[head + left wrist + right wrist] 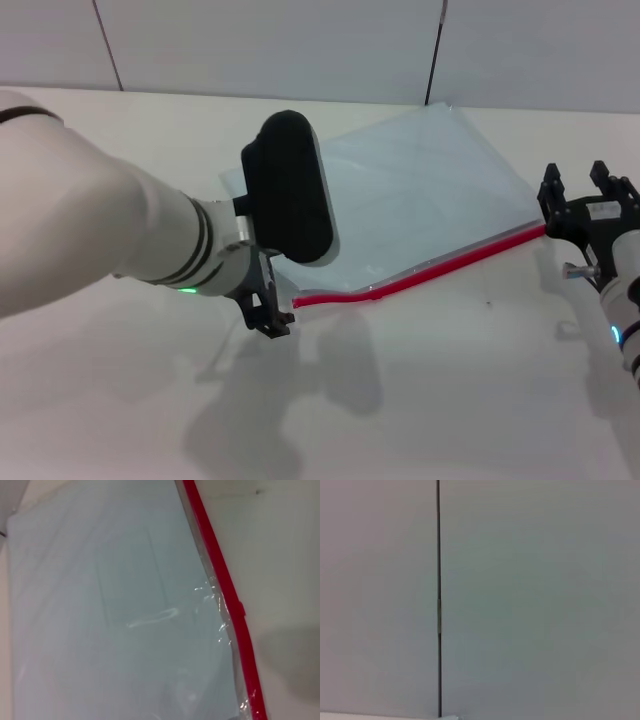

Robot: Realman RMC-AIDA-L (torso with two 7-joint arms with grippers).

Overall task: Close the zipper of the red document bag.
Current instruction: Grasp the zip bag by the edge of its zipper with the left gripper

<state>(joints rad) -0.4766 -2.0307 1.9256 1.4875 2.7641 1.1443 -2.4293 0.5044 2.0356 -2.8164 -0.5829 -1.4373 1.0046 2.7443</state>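
- Red document bag [420,190]: flat, thin, translucent pale blue-grey plastic, lying on the white counter [420,400] at centre to upper right of the head view. Judged very light and floppy, with a slick surface, so it will likely slide or buckle if pulled without the far end being held.
- Zipper [430,268]: thin bright red strip along the bag's near edge, running from lower centre up to the right of the head view, with a pale translucent band beside it. The strip bows and kinks near its left end, so it does not lie straight there.
- Left wrist view: the film next to the red strip is wrinkled and glossy. A small bump on the strip [241,609] may be the slider, but I cannot tell for sure.
- Best hold, as I judge it: pinch the stiffer red edge, one tool anchoring an end and the other drawing along the strip. The bare film would only crumple.
- Left tool [268,318]: at the left end of the zipper, low by the counter. Its fingers are wide open, holding nothing.
- Right tool [588,198]: at the right edge of the head view, just beside the zipper's right end, fingers spread and pointing up, holding nothing.
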